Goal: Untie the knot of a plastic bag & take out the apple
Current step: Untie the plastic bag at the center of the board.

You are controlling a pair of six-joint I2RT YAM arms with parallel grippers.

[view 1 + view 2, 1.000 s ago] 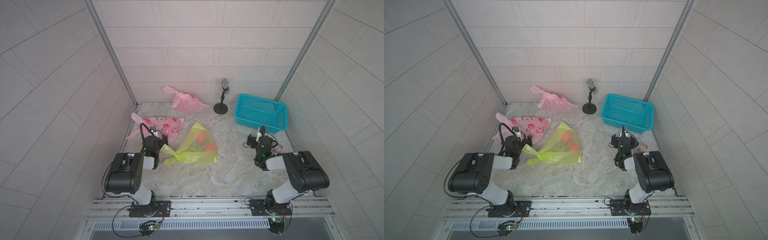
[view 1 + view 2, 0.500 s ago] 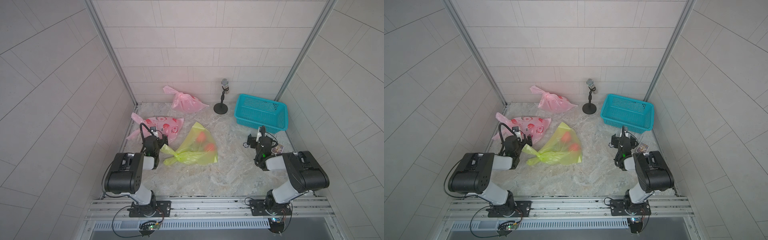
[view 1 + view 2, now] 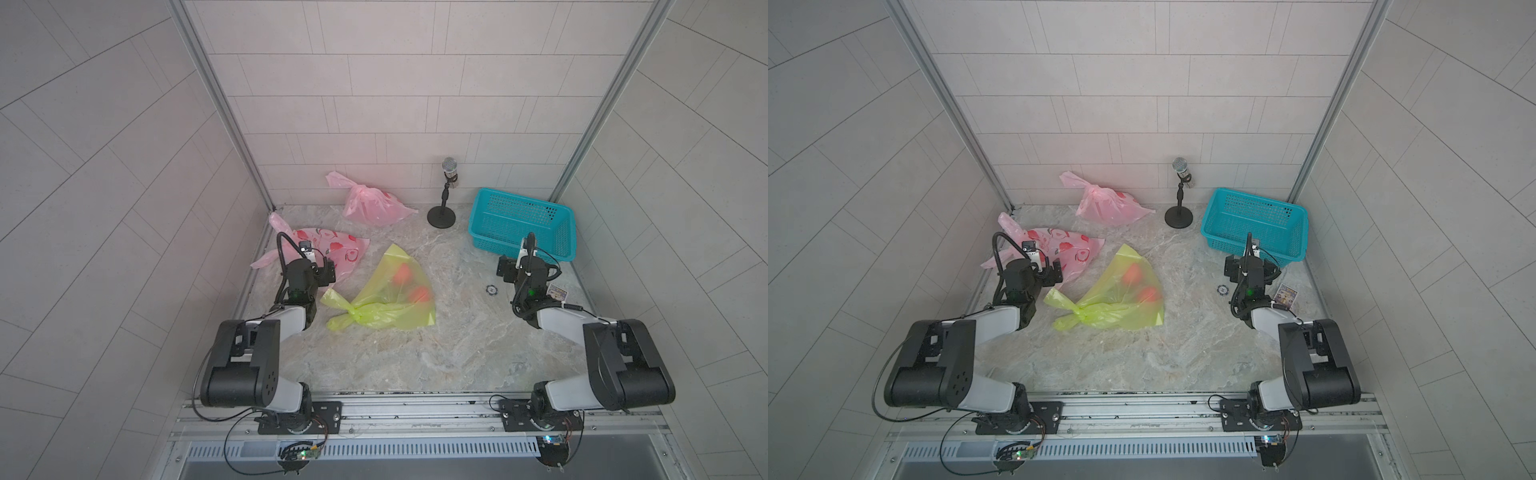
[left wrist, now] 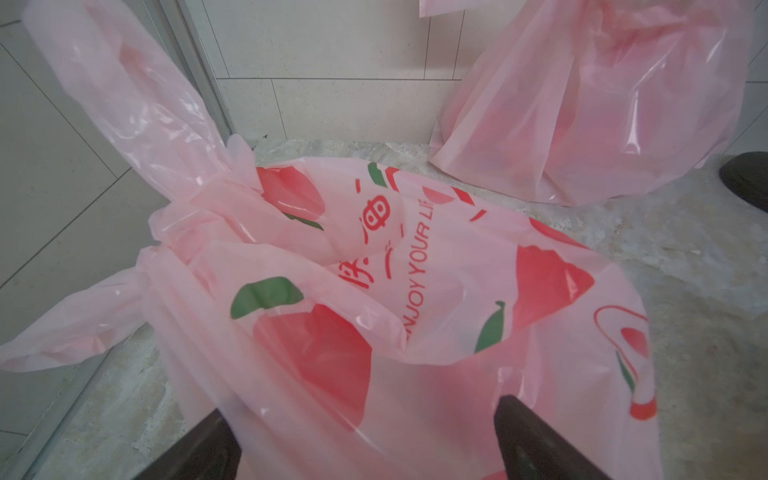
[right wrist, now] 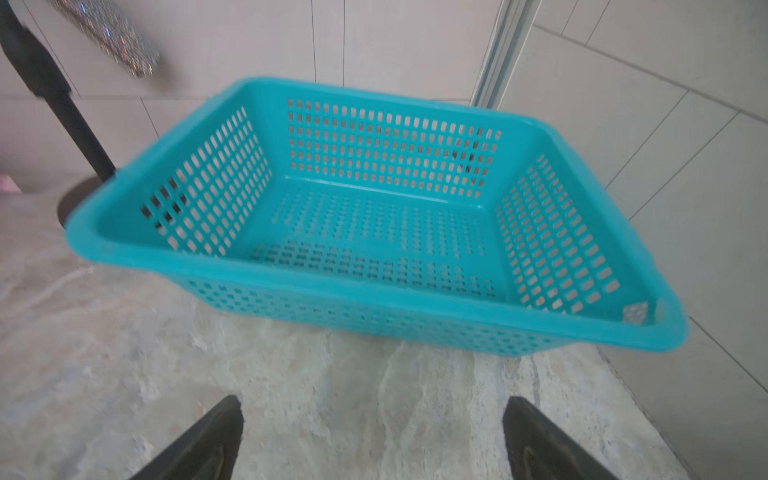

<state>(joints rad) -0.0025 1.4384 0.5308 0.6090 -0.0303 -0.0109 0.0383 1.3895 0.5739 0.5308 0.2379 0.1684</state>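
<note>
1. The yellow-green bag [image 3: 386, 299] lies flat on the table [image 3: 415, 353], a little left of the middle, in both top views. Its mouth end points toward the left arm.
2. Its knot [image 3: 355, 312] is tied, with two loose tails spreading from it toward the left arm's wrist. Neither claw touches the knot.
3. Two red-orange apples [image 3: 403, 274] show through the film, side by side in the wide part of the bag, away from the knot.
4. The left gripper [image 3: 326, 272] sits just beyond the bag's near tail, over the edge of a printed pink bag [image 3: 336, 245]. In the left wrist view its jaws [image 4: 365, 424] stand wide apart. The printed film [image 4: 415, 270] spreads between and ahead of them, unpinched; whether a finger touches it I cannot tell.
5. A plain pink bag [image 3: 370, 203] stands farther back against the rear wall, apart from the printed one.
6. The right gripper [image 3: 505, 268] is well apart from the yellow-green bag, on the right side of the table. In its wrist view the jaws [image 5: 372, 419] are spread wide over bare table, holding nothing.
7. A teal basket [image 3: 525, 199] stands just ahead of the right gripper, in the back right corner.
8. A microphone stand [image 3: 441, 216] rises between the basket and the plain pink bag.
9. A small dark disc [image 3: 491, 288] and a printed card [image 3: 557, 293] lie on either side of the right arm's wrist.
</note>
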